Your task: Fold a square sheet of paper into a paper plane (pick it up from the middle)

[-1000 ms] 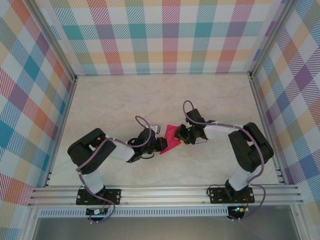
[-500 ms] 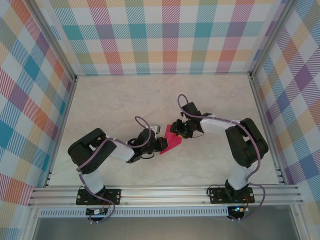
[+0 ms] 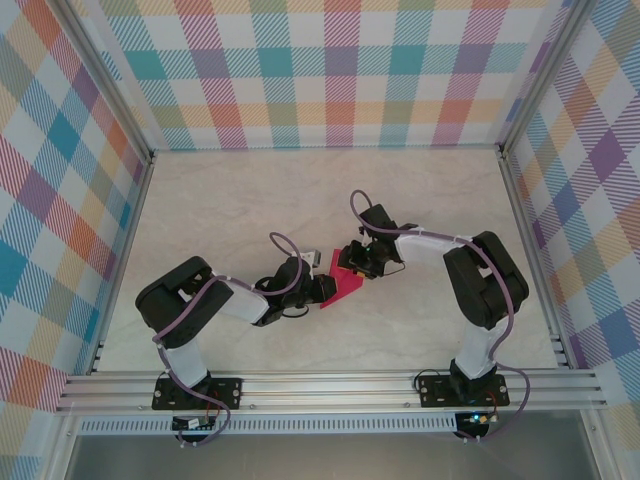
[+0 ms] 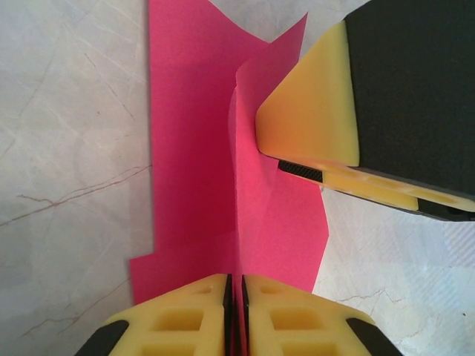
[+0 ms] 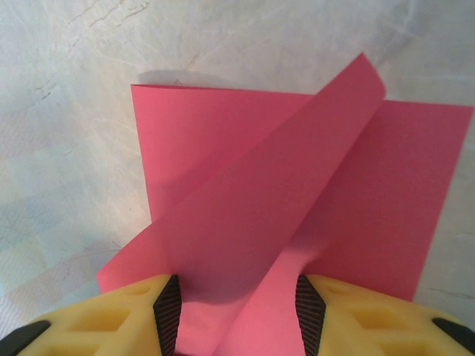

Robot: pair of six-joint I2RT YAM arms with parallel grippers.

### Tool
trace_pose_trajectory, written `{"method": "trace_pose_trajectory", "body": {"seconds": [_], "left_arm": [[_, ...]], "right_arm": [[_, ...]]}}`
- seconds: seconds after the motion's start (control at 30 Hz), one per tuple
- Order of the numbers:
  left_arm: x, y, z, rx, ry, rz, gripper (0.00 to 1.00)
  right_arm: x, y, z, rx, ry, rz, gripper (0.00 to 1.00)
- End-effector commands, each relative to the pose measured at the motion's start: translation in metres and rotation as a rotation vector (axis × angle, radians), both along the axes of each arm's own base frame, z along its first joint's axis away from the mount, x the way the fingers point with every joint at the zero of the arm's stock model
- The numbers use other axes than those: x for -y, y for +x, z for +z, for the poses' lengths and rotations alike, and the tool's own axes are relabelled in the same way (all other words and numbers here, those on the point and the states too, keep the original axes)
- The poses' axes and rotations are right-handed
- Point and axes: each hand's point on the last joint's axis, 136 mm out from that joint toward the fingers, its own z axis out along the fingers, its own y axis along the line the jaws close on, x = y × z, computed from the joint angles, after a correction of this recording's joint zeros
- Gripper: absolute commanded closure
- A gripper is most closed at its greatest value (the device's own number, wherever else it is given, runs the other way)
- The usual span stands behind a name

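Note:
The magenta-pink square sheet of paper lies partly folded at the table's middle, between the two grippers. My left gripper is shut on it: in the left wrist view its jaws pinch an upright centre ridge of the sheet, which spreads flat on both sides. My right gripper comes in from the far right, and one yellow finger presses against a raised flap. In the right wrist view the right gripper stands open, with a diagonal flap of the sheet rising between its fingers.
The pale marbled tabletop surrounds the paper. Plaid walls and aluminium frame rails box in the work area. Both arm bases sit at the near edge.
The right gripper has moved left and farther onto the sheet, so more pink shows at the sheet's near right side. The left gripper has stayed in place, shut on the ridge.

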Motion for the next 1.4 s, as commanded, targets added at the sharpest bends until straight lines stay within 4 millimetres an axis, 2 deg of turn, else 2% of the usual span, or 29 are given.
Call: {"method": "trace_pose_trajectory", "body": {"seconds": [0.0, 0.2, 0.37, 0.5, 0.63, 0.7, 0.8, 0.9, 1.13, 1.37], "left_arm": [[-0.011, -0.002, -0.013, -0.036, 0.033, 0.022, 0.82], [-0.017, -0.001, 0.003, -0.014, 0.049, 0.041, 0.67], [-0.033, 0.000, 0.024, 0.020, 0.092, 0.086, 0.54], [-0.040, 0.000, 0.045, 0.063, 0.094, 0.099, 0.48], [-0.028, -0.002, 0.065, 0.087, 0.034, 0.047, 0.44], [-0.017, -0.004, 0.069, 0.075, 0.007, 0.005, 0.45], [-0.006, -0.004, 0.065, 0.043, -0.017, -0.025, 0.52], [-0.004, -0.002, 0.055, 0.005, -0.011, -0.021, 0.61], [-0.007, -0.001, 0.038, -0.048, 0.021, -0.003, 0.64], [-0.007, -0.004, 0.028, -0.092, 0.018, 0.000, 0.69]], "right_arm": [[0.010, -0.008, -0.018, -0.046, -0.086, -0.002, 0.52], [0.023, -0.015, -0.032, -0.079, -0.157, -0.027, 0.54], [0.030, -0.017, -0.038, -0.087, -0.192, -0.049, 0.58], [0.032, -0.019, -0.041, -0.090, -0.201, -0.056, 0.59], [0.033, -0.020, -0.042, -0.090, -0.196, -0.059, 0.59], [0.033, -0.021, -0.042, -0.084, -0.190, -0.058, 0.59], [0.031, -0.021, -0.040, -0.079, -0.177, -0.048, 0.58], [0.026, -0.021, -0.037, -0.071, -0.153, -0.029, 0.57], [0.020, -0.022, -0.037, -0.063, -0.122, 0.021, 0.53], [0.026, -0.025, -0.047, -0.081, -0.170, 0.041, 0.50]]}}
